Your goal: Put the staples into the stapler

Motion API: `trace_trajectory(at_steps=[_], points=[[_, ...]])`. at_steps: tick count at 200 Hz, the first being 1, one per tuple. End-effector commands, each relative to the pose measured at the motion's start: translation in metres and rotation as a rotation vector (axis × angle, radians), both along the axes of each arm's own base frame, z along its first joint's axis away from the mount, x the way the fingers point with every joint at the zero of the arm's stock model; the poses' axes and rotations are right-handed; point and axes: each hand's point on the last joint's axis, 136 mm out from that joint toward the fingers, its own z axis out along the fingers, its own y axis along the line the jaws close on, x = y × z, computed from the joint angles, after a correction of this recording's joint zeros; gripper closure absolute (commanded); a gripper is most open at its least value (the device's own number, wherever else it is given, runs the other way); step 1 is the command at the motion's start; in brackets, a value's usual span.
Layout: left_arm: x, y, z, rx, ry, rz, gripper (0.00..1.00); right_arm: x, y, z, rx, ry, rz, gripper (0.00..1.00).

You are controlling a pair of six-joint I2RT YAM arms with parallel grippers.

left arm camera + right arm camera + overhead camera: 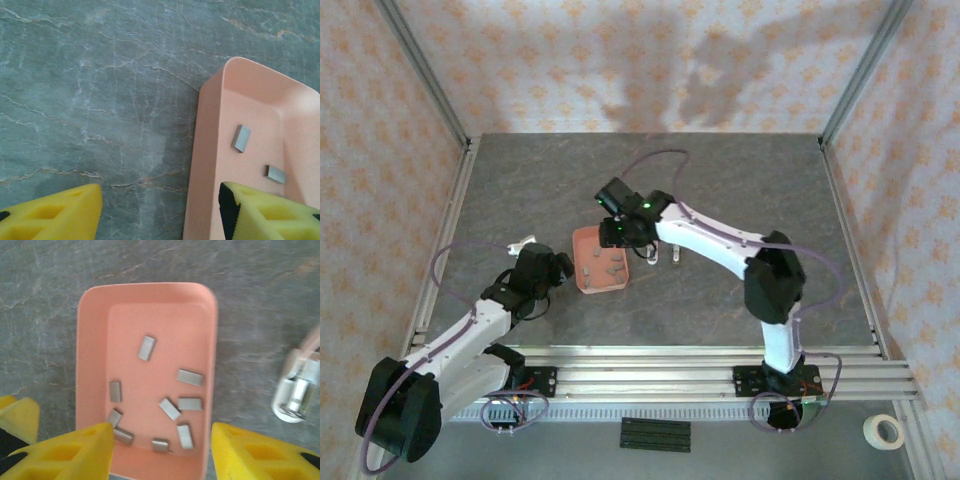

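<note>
Staples (190, 377): loose grey strips, lay scattered in pink tray (92, 340). Stapler (294, 390): lay on table (45, 280) just beside tray. Right gripper (161, 435): jaws wide above staples, held nothing. Left gripper (160, 190): jaws wide, just beside tray, held nothing.

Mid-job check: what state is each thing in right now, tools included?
tray: upright on the table.
staples: nine, loose in the tray.
stapler: on the table beside the tray, unheld, apparently open.
left tool: open, just beside the tray, holding nothing.
right tool: open over the staples, holding nothing.
</note>
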Motion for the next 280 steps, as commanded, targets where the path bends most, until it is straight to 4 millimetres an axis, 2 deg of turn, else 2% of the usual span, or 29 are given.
trace_trajectory(at_steps=[1, 45, 104, 168, 230, 280], points=[[0.006, 0.020, 0.007, 0.037, -0.066, 0.101, 0.36, -0.003, 0.005, -0.012, -0.095, 0.054, -0.021, 0.47], [0.001, 0.036, -0.004, 0.087, -0.040, 0.156, 0.36, 0.012, 0.026, -0.045, -0.154, 0.093, -0.034, 0.52], [-0.002, 0.038, -0.013, 0.072, -0.035, 0.172, 0.37, 0.026, 0.044, -0.079, -0.170, 0.111, -0.040, 0.56], [0.004, 0.034, -0.016, 0.075, -0.023, 0.143, 0.37, 0.043, 0.045, -0.095, -0.165, 0.096, -0.078, 0.60], [0.004, 0.033, -0.018, 0.072, -0.017, 0.132, 0.36, 0.043, 0.054, -0.106, -0.131, 0.119, -0.077, 0.63], [0.004, 0.036, -0.016, 0.086, -0.022, 0.130, 0.36, 0.043, 0.055, -0.118, -0.142, 0.127, -0.072, 0.73]])
